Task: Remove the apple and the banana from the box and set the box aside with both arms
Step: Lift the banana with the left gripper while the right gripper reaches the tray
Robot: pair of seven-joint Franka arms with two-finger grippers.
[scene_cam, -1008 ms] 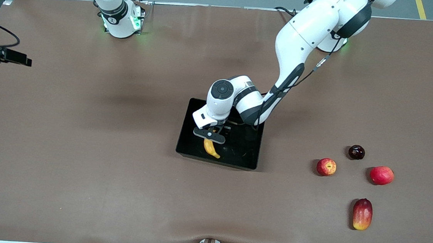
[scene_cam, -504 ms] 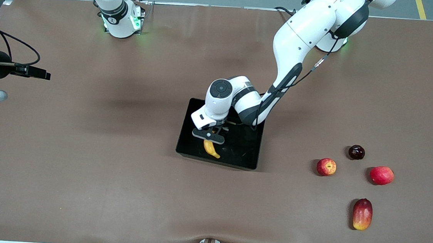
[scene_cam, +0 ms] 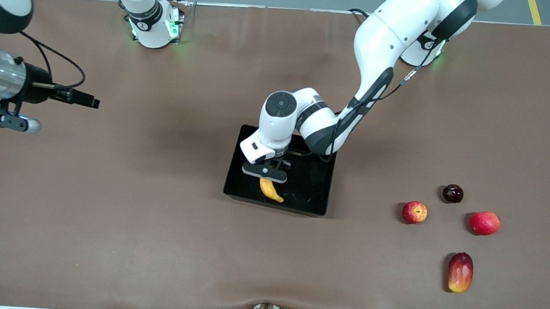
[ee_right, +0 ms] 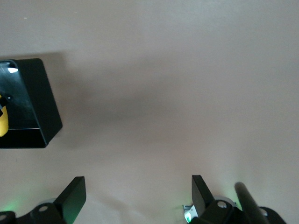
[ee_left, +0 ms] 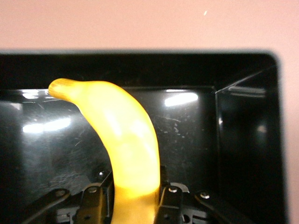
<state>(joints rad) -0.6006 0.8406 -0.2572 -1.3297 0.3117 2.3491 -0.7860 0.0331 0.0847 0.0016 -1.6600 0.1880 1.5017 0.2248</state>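
Shallow glossy black plastic box (scene_cam: 311,196) is sitting mid-table. Curved yellow banana (ee_left: 124,140) is being clamped near one end by left tool (scene_cam: 267,172) inside it: the long free end risks swinging or slipping. Right tool (ee_right: 135,196) is hovering, spread apart, over bare table toward the right arm's end.

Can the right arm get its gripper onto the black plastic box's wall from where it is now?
Probably yes: the open right gripper hangs over bare table, and the glossy black box wall toward it looks unobstructed.
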